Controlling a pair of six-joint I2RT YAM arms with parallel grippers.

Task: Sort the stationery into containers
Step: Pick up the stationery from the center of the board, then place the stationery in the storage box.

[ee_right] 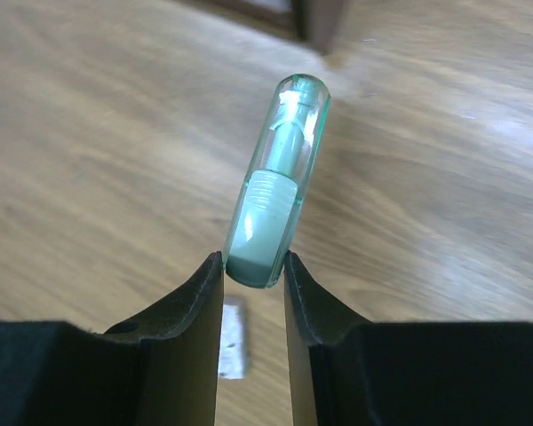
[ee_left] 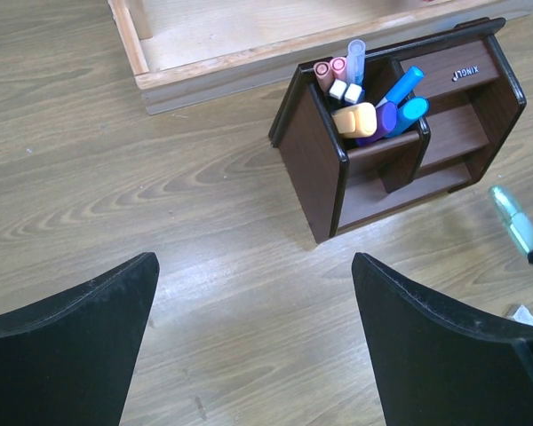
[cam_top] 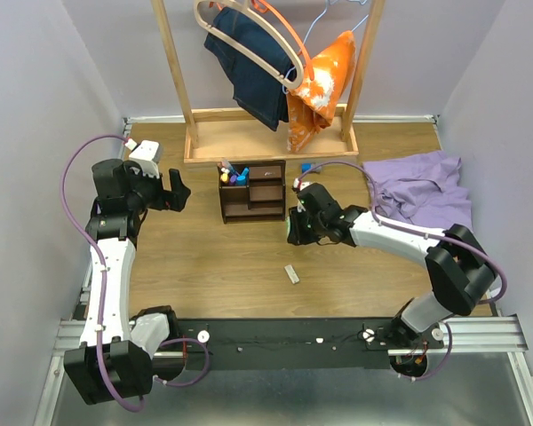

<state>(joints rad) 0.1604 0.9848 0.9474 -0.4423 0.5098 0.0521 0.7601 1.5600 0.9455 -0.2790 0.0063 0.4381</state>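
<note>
Highlighter [ee_right: 280, 177], green, clear-capped, is clamped at one end in your right pincer [ee_right: 253, 277], jutting ahead toward the organizer [cam_top: 265, 191]; your left pincer [ee_left: 253, 266] gapes empty. Light, stiff, likely slick: hold the barrel squarely.

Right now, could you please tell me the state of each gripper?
Left gripper: open, empty.
Right gripper: shut on the green highlighter.

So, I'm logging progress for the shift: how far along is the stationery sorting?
Done: several pens and highlighters stand in an upright slot of the organizer. In hand: the right gripper clamps a green highlighter. Left: a small eraser block lies on the table; the left gripper is open, empty.
</note>
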